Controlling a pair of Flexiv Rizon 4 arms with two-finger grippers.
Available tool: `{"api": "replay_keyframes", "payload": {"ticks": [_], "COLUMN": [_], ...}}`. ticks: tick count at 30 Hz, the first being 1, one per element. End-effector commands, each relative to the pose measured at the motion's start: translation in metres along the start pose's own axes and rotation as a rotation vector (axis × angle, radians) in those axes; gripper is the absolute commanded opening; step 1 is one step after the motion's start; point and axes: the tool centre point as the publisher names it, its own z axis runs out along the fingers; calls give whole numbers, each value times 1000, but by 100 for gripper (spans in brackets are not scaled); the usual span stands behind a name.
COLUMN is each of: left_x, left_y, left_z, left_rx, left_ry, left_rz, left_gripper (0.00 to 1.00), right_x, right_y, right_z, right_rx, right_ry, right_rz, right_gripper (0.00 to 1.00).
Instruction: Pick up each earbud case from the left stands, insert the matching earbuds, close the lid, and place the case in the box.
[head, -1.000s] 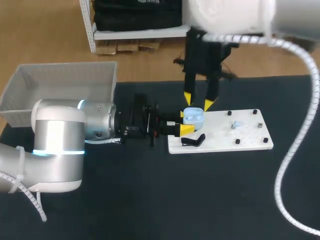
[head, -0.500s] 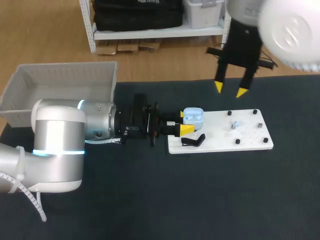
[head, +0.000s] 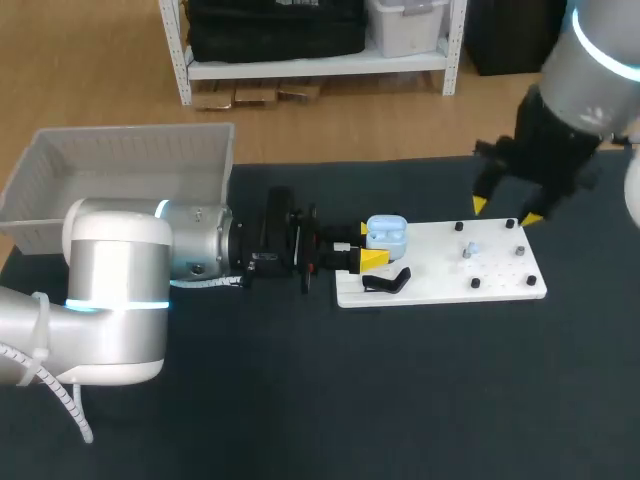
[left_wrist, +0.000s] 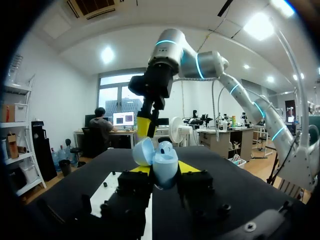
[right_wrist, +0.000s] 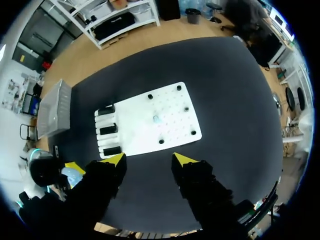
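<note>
**Dark tabletop, case clamped on the left, right gripper apart**

Dark tabletop carries a white board with black pegs, and a pale box stands at its far left corner. The left gripper lies low over the board's left end, its yellow tips clamped on either side of the light blue earbud case. In the left wrist view the case's lid is open. A black stand sits on the board just beside the case. A small pale earbud rests among the pegs. The right gripper hangs above the board's far right edge, fingers apart and holding nothing.
</note>
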Motion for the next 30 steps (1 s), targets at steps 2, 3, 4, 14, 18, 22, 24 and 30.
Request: {"api": "replay_keyframes", "payload": {"ticks": [2, 3, 4, 14, 18, 22, 24, 30], "left_x": [1, 1, 1, 1, 1, 1, 1, 1], "left_y": [-2, -2, -2, -2, -2, -2, -2, -2], "left_z": [0, 0, 0, 0, 0, 0, 0, 0], "left_rx": [-6, -6, -6, -6, -6, -6, -6, -6], "left_ry": [-2, -2, -2, -2, -2, -2, -2, -2], "left_rz": [3, 3, 3, 3, 3, 3, 3, 3], "left_gripper": [0, 0, 0, 0, 0, 0, 0, 0], "right_x": [-2, -3, -4, -16, -20, -22, -22, -29], "right_y": [-4, -4, -4, 3, -2, -6, -7, -11], "right_z": [38, 43, 47, 75, 88, 96, 97, 102], "right_rx": [-62, -62, -63, -49, -44, -47, -52, -57], "right_ry": [26, 26, 28, 48, 47, 44, 45, 40], "right_rz": [-50, -61, -67, -105, -109, -111, -113, -118], "right_gripper": [50, 49, 49, 49, 52, 49, 49, 49]}}
